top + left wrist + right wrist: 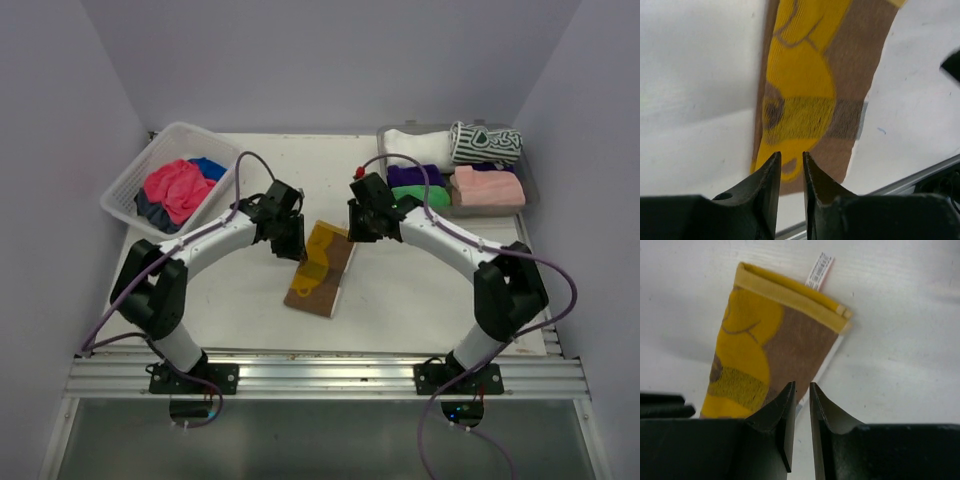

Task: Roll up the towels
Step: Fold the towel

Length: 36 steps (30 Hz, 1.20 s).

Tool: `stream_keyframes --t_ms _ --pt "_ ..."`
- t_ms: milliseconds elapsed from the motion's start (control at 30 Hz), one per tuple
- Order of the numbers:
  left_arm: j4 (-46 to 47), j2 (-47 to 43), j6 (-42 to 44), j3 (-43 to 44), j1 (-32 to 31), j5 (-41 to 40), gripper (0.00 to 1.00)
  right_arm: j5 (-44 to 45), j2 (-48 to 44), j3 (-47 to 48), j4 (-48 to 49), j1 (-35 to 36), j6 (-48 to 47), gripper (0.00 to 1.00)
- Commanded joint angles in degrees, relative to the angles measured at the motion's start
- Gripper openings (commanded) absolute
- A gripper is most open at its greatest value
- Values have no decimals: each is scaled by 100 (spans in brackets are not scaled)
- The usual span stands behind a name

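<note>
My left gripper point(791, 167) and right gripper point(801, 395) hover over the yellow-and-brown towel point(322, 265), jaws narrowly apart, gripping nothing; only the right wrist view shows its white label point(819, 270).

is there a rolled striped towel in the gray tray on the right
Yes, a black-and-white striped towel sits rolled at the far right corner of the grey tray in the top view.

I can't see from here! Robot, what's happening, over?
Both grippers slightly open, empty. Yellow-and-brown towel flat, unrolled, between them. Nothing in the way.
</note>
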Motion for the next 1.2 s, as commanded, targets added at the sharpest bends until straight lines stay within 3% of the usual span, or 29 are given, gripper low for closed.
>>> stream_keyframes --t_ms 0,200,500,767,900,1167 --pt "388 743 304 702 14 201 27 -281 -723 -770 347 225 607 21" --pt "652 1115 384 730 23 517 26 -194 -1331 -1572 654 1218 1232 22" --pt "608 1634 313 502 49 139 26 -160 -260 -1747 857 1465 1145 20" --pt "407 773 278 70 50 70 28 526 -232 -1687 356 1465 828 20" --pt "205 124 322 9 32 69 32 676 -671 -1528 102 1465 810 20" --pt "186 -1134 -73 -1019 -135 341 35 694 -1611 -1869 215 1956 1451 25"
